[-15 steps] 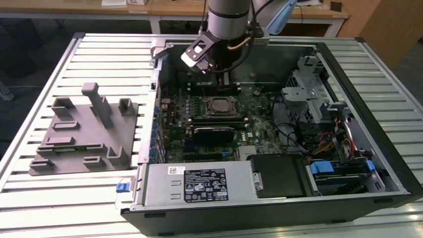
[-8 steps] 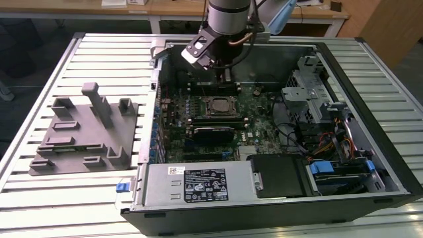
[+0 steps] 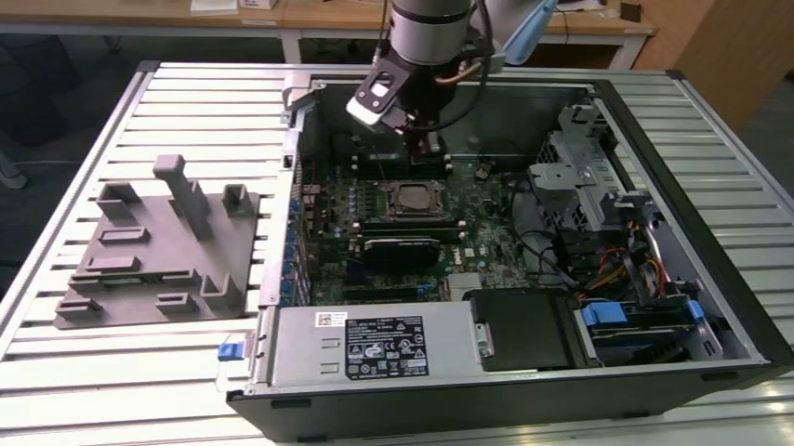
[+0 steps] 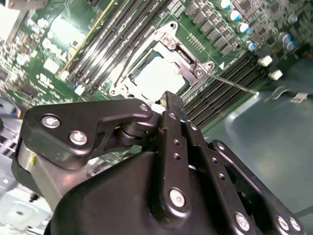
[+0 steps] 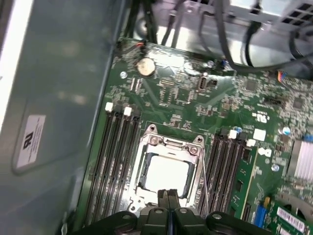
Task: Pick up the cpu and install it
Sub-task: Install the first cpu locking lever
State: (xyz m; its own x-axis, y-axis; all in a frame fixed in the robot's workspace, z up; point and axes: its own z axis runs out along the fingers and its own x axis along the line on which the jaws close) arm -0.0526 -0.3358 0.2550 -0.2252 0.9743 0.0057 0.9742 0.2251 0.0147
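The cpu (image 5: 164,174) lies flat in the motherboard socket (image 5: 146,142), its pale silvery top showing inside the metal frame. It also shows in the second wrist view as the cpu (image 4: 159,76), and in the exterior view as the cpu (image 3: 411,200) at the middle of the board. My gripper (image 5: 168,196) hangs just above the socket's edge, with its fingers pressed together and nothing between them. In the exterior view the gripper (image 3: 429,147) is inside the open computer case (image 3: 694,186), slightly behind the socket. The fingertips (image 4: 171,100) are close over the frame's rim.
Black memory slots (image 5: 120,147) run along both sides of the socket. A grey moulded fixture (image 3: 155,251) sits on the slatted table at the exterior view's left. The power supply (image 3: 372,344), a drive cage (image 3: 571,186) and cables (image 3: 608,269) fill the case's near and right parts.
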